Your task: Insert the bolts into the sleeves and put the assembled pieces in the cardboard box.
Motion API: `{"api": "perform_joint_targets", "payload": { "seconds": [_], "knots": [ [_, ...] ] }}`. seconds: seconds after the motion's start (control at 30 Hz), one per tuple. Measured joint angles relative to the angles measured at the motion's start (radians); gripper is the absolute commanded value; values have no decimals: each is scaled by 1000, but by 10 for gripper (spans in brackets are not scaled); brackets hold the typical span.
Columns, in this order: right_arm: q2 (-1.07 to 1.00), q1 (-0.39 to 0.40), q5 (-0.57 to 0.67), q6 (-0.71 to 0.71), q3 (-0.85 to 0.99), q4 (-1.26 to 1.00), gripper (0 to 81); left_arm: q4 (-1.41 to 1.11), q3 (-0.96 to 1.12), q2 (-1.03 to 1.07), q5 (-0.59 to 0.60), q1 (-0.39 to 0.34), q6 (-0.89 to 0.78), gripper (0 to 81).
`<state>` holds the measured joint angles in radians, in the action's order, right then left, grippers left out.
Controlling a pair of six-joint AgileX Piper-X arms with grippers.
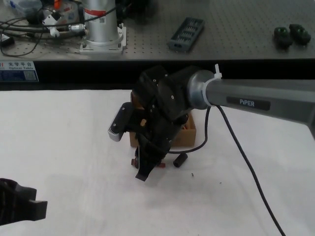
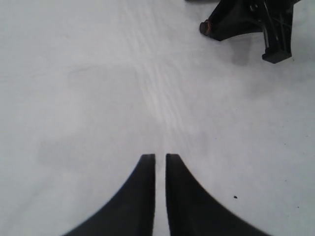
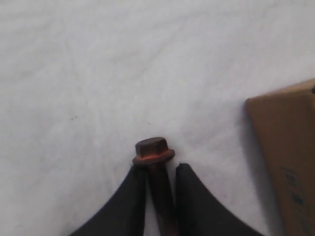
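As the right gripper (image 3: 161,168) pinches a rust-brown bolt (image 3: 152,149) by its shank, the hexagonal head pokes out just past the fingertips, low over the white cloth (image 3: 74,73). The cardboard box (image 3: 288,162) sits close at one side of it. A black sleeve (image 1: 181,160) lies on the cloth just beside this gripper, near the front of the box and apart from the bolt.

The step in hand looks like picking up the bolt. With the head leading and the shank tucked between the fingers, the bolt can probably be lifted just as it is gripped. Which way the sleeve's opening faces is too small to tell.

The left gripper (image 2: 160,158) hangs well apart from the right one, its fingers pressed almost together on nothing over bare cloth.

The right arm's black cable (image 1: 236,142) droops onto the cloth just past the sleeve and could snag a sideways move; the box wall also crowds that side. Far behind the grippers, a metal post (image 1: 101,24) and a black tray (image 1: 186,33) stand on the perforated bench.
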<state>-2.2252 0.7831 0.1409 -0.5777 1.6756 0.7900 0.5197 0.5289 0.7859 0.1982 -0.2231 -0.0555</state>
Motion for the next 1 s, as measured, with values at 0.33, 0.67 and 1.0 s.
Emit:
{"api": "perform_joint_targets", "payload": {
  "seconds": [0.33, 0.67, 1.0],
  "knots": [
    [56, 4, 42, 164, -7, 87, 36, 0, 0, 2, 88, 0, 55, 62],
    [260, 6, 61, 242, -6, 152, 36, 4, 133, 162, 104, 0, 222, 62],
    [466, -23, -1, 270, -107, 207, 36, 111, 436, 464, 216, -63, 279, 62]
  ]
}}
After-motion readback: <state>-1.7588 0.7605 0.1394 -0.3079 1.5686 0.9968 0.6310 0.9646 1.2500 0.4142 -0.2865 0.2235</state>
